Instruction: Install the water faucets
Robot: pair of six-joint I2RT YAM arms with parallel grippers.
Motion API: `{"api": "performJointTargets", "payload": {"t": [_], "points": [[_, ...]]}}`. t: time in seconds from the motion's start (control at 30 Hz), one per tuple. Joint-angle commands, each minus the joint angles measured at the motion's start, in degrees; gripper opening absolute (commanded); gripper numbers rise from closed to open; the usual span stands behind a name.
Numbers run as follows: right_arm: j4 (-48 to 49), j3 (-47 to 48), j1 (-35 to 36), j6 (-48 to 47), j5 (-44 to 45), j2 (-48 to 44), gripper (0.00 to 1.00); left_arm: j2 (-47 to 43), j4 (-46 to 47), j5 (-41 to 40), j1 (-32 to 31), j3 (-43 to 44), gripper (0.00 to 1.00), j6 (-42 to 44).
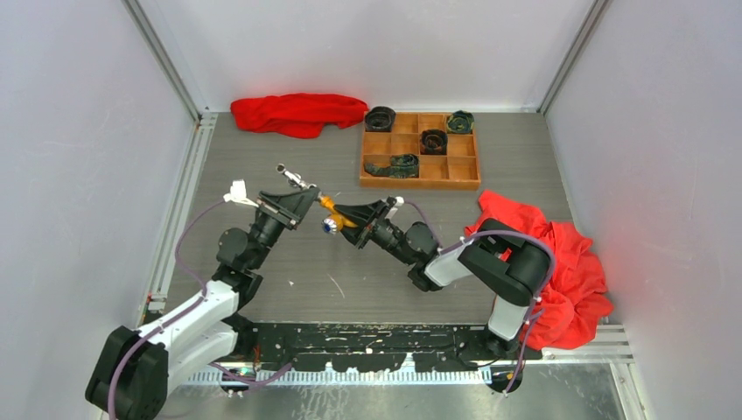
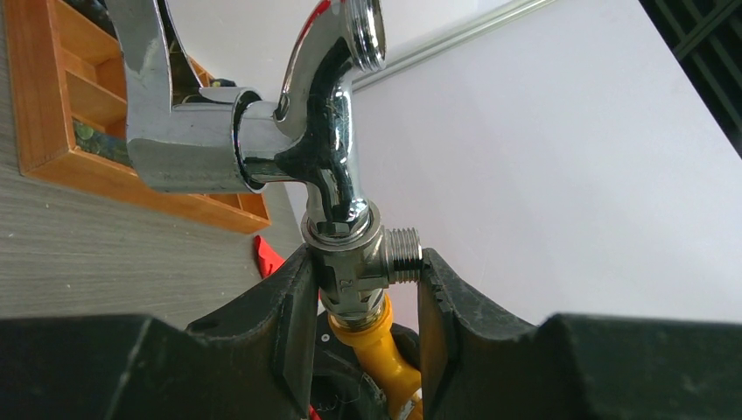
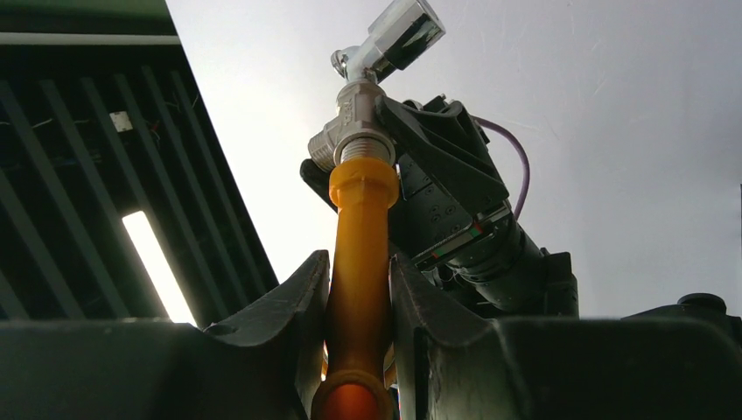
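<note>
The shiny silver water faucet (image 2: pixel 328 157) has its hex valve body clamped between my left gripper's (image 2: pixel 363 280) fingers, with handle and spout sticking out beyond them. The orange-yellow faucet piece (image 3: pixel 359 254) lies roughly level between my right gripper's (image 3: pixel 359 289) fingers, which are shut on its tube. Its hex end meets the silver faucet's (image 3: pixel 376 61) threaded stub, where some thread shows. In the top view both grippers face each other above mid-table, the left gripper (image 1: pixel 302 199) on the silver faucet (image 1: pixel 293 178) and the right gripper (image 1: pixel 354 214) on the orange-yellow piece (image 1: pixel 331 210).
A wooden compartment tray (image 1: pixel 420 182) with several dark round rolled items sits at the back right. One red cloth (image 1: pixel 297 112) lies at the back edge, and another red cloth (image 1: pixel 573 267) is heaped beside the right arm. Grey walls close in both sides.
</note>
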Motion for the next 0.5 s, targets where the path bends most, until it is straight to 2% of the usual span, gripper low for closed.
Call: {"api": "performJointTargets", "payload": {"t": [0.0, 0.23, 0.27, 0.4, 0.47], "points": [[3.89, -0.96, -0.44, 12.32, 3.57, -1.17, 0.01, 1.26, 13.10, 6.24, -1.33, -0.05, 0.00, -3.68], [4.10, -2.50, -0.49, 11.87, 4.73, -1.74, 0.01, 0.75, 13.00, 5.72, -1.40, -0.15, 0.00, -4.12], [4.57, -2.62, -0.47, 11.81, 4.94, -1.59, 0.03, 0.54, 12.49, 5.58, -1.40, -0.23, 0.00, -4.13], [6.19, -3.22, -0.53, 11.95, 5.43, -1.07, 0.34, -0.89, 10.39, 4.33, -1.43, -0.79, 0.00, -4.77], [6.34, -3.42, -0.62, 11.94, 5.66, -1.15, 0.46, -2.15, 8.52, 3.66, -1.38, -0.85, 0.00, -5.14]]}}
